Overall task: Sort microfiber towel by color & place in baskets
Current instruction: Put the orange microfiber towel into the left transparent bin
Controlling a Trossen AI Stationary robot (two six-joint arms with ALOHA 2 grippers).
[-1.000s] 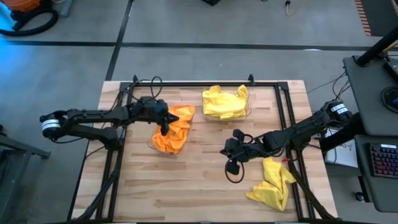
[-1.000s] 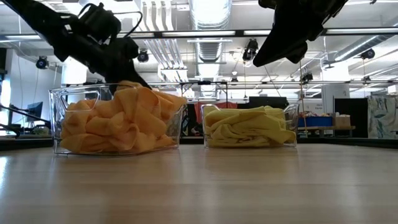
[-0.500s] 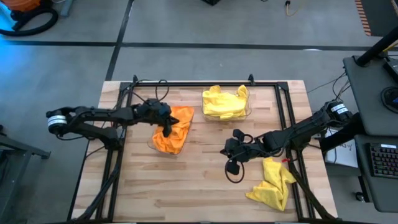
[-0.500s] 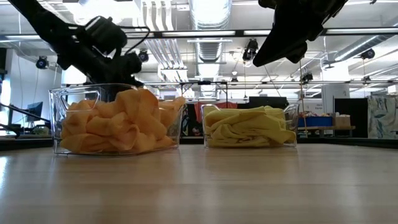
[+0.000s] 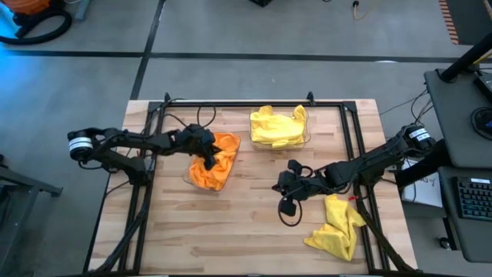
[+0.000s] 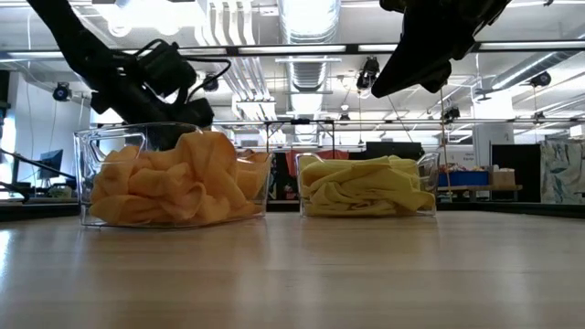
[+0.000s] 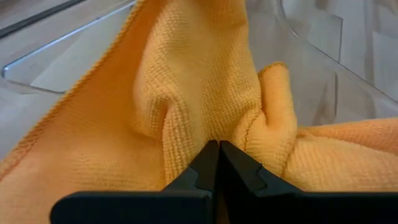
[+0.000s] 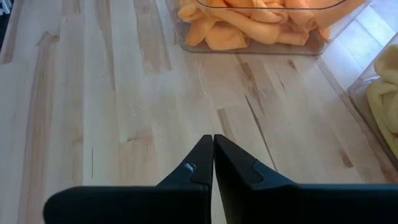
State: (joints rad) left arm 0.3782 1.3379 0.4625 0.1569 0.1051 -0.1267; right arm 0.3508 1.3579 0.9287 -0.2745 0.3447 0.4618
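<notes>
Orange microfiber towels (image 5: 211, 161) now pressed lower into clear plastic tub (image 6: 91, 174) by closed left pincer (image 5: 206, 160). Closed, empty right pincer (image 5: 281, 185) hovering over table (image 5: 246, 231). Remaining: loose yellow towel (image 5: 336, 227); yellow tub (image 5: 278, 127) awaiting it.

Front of tabletop: you have bare pale wooden tabletop (image 5: 231, 231) to pass over, from the front edge up to both tubs.
Left tub: the clear plastic tub heaped with orange microfiber cloths (image 5: 211, 163) is blocked from above by the left gripper (image 5: 207, 160), pressed shut into the cloth.
Gap between tubs: a narrow lane separates it from the clear tub of yellow cloths (image 5: 278, 128).
Right side: the right gripper (image 5: 281, 187) hangs closed above open wood; a loose crumpled yellow cloth (image 5: 337, 225) lies near the front right corner.
Edges: the black metal frame (image 5: 238, 102) borders your reach.
</notes>
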